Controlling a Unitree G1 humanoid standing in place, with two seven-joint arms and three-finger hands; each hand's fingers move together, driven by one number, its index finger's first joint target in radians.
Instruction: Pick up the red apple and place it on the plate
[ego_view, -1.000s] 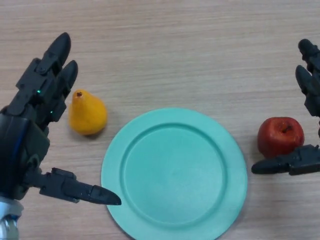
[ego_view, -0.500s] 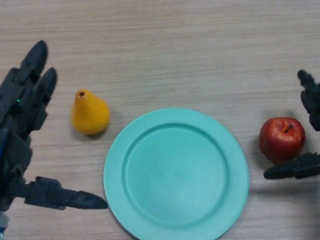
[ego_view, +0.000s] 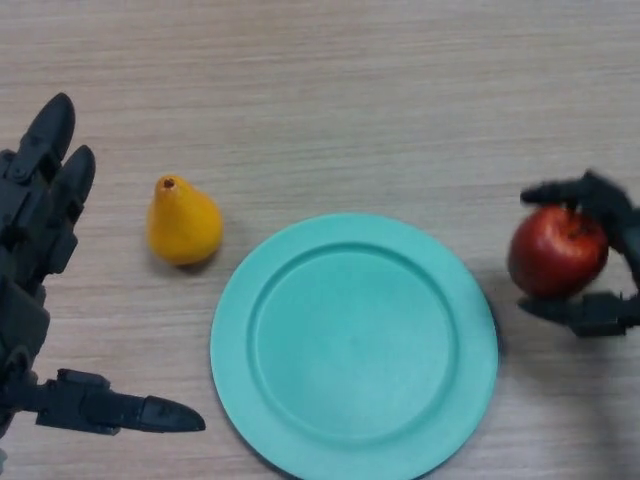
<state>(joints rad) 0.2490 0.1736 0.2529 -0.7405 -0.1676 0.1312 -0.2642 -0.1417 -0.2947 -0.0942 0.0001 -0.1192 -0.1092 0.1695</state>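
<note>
Right hand (ego_view: 605, 255) now curled round apple (ego_view: 556, 252); wood-grain table (ego_view: 330, 100).

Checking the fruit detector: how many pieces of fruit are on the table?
2. The yellow pear lies left of the green plate, clear of it. The red apple is right of the plate, with the right robot hand curled round it. None look hidden.
</note>
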